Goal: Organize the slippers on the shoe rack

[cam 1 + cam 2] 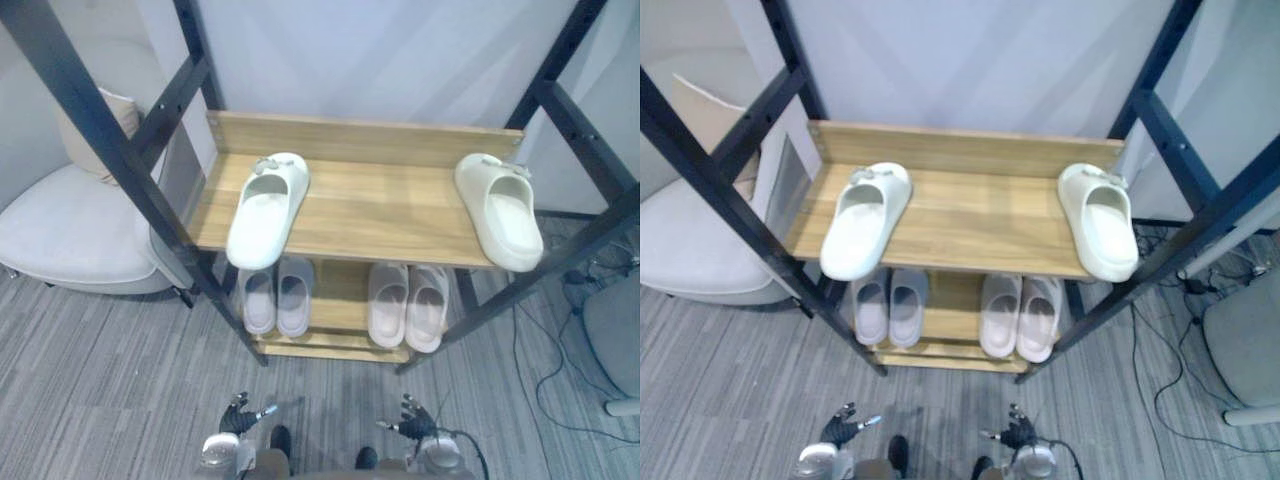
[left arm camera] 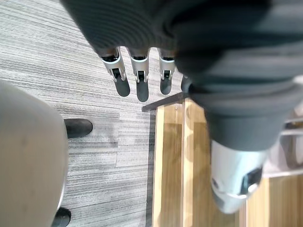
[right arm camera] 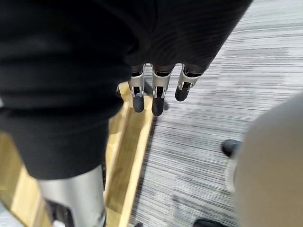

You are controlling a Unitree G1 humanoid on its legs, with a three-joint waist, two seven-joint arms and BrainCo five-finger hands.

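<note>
Two cream slippers lay well apart on the top shelf (image 1: 380,205) of the shoe rack (image 1: 100,128). The left slipper (image 1: 268,208) jutted heel-first past the front edge, and the right slipper (image 1: 500,212) sat near the far corner. The left hand (image 1: 240,415) and right hand (image 1: 415,420) hung low, fingers loosely straight, holding nothing. A clumsy nudge could tip the overhanging slipper onto the floor (image 1: 120,380). Two lower pairs (image 1: 277,298) lay half hidden beneath the shelf.

The shoe rack (image 1: 380,205) is pale honey wood with black posts. Beyond the left hand (image 1: 238,417) the left slipper (image 1: 266,210) is cream, above a lilac-grey pair (image 1: 276,297). Beyond the right hand (image 1: 416,422) the right slipper (image 1: 500,210) is cream too, above a pale pink pair (image 1: 407,303). Under both hands the carpet (image 1: 100,400) is grey, finely striped.
</note>
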